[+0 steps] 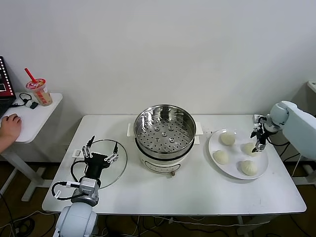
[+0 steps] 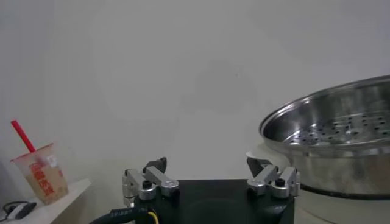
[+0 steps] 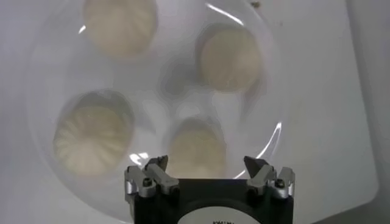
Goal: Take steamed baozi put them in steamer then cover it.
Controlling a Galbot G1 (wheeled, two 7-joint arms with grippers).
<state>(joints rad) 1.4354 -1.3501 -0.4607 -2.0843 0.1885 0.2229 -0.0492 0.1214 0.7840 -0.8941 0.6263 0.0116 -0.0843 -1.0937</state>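
The steamer [image 1: 165,131] stands uncovered at the table's middle, and its perforated tray is bare. To its right, several off-white steamed baozi [image 1: 227,139] lie on a flat white plate [image 1: 236,150]. My right gripper [image 1: 257,140] hangs open just above the plate's far right side, over one baozi [image 3: 196,149] that shows between its spread fingertips and is not gripped. Other baozi [image 3: 230,58] lie farther off on the plate [image 3: 177,79]. My left gripper [image 1: 101,150] rests open and holds nothing, over the clear glass lid [image 1: 113,170] left of the steamer [image 2: 332,134].
A small side table at the far left carries a drink cup with a red straw [image 1: 39,91], and a person's hand [image 1: 10,126] rests on it. The white work table's front edge runs close below the lid and the plate.
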